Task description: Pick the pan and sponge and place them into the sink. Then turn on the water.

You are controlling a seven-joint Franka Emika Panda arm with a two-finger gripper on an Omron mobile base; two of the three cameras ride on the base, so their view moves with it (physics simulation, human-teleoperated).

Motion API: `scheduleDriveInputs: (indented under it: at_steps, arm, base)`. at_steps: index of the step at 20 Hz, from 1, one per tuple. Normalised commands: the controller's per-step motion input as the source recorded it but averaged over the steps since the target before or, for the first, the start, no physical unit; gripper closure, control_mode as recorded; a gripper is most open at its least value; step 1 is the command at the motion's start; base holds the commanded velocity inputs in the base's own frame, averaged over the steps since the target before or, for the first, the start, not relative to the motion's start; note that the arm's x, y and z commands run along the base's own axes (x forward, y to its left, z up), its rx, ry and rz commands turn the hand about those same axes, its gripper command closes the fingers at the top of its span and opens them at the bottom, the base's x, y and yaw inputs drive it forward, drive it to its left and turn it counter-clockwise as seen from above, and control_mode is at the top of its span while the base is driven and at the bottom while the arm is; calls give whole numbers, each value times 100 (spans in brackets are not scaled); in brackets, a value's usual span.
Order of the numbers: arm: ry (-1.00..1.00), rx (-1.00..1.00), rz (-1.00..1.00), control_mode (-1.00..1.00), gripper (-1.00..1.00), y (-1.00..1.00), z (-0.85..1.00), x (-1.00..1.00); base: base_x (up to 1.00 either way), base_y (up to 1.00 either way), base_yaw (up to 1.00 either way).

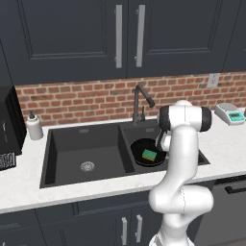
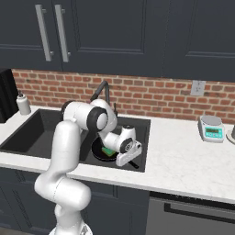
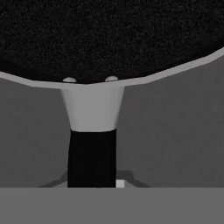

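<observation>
Pan in the right sink basin, gripper closed on its handle.
No readable writing. The black round pan [image 1: 148, 153] lies in the right basin of the matte black sink [image 1: 67, 144], with the green sponge [image 1: 149, 154] on it. The gripper [image 2: 130, 160] sits at the pan's rim, jaws shut on the dark handle [image 3: 92, 157].

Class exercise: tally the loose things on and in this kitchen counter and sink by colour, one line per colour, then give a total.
Black: 1, the pan
Green: 1, the sponge
White: 2, the soap bottle and the kitchen scale
Grey: 1, the thing at the right edge of the counter
Total: 5
</observation>
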Motion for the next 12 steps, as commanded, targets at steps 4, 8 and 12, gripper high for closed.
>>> scheduleDriveInputs:
  at_steps: [4,8,12]
  arm:
    - [0,0,2,-100,100,0,-3,5]
    - [0,0,2,-100,-100,0,-2,0]
    - [0,0,1,-100,-100,0,0,0]
  base:
    - [0,0,0]
    - [0,0,0]
    - [0,0,0]
